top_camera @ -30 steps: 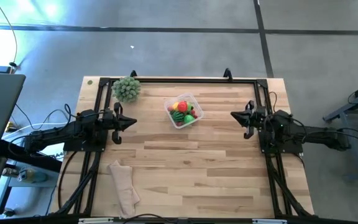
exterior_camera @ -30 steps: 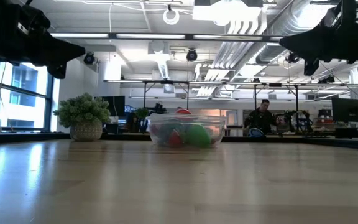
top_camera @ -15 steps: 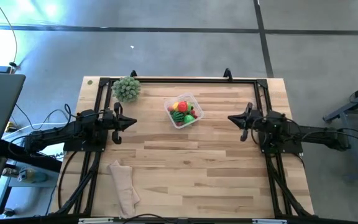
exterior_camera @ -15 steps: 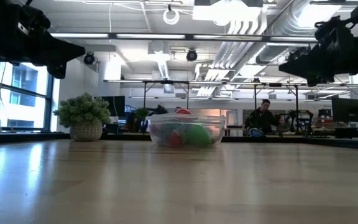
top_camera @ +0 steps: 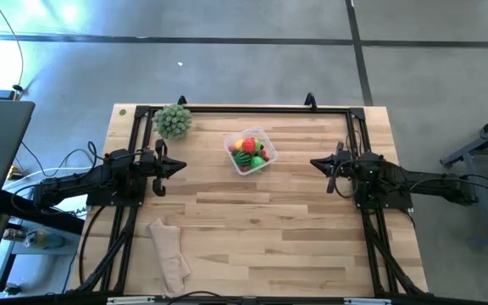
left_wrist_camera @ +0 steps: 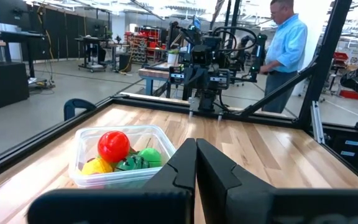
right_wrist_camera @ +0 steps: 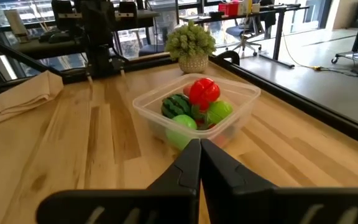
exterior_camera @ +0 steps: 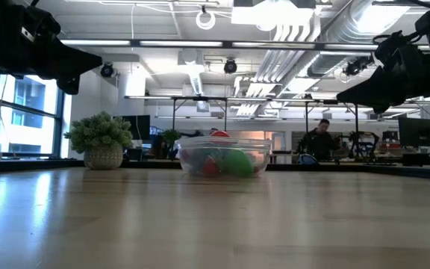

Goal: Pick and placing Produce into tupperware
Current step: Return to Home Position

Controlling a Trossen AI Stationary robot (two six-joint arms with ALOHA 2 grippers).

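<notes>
The clear square tupperware stands on the table toward the far middle, filled with the produce: red, yellow and green toy fruits and a striped watermelon ball. It also shows in the low view and the left wrist view. My left gripper hovers shut to the left of the tupperware, and my right gripper hovers shut to its right. Both are raised off the table and hold nothing. Their shut fingers show in the wrist views.
A pale-green leafy ball in a small pot stands at the far left corner. A beige cloth lies folded near the table's near left. A black frame runs along the table's edges. A person stands in the room beyond.
My right gripper has come down somewhat in the low view. The left arm and the tupperware have kept still.
</notes>
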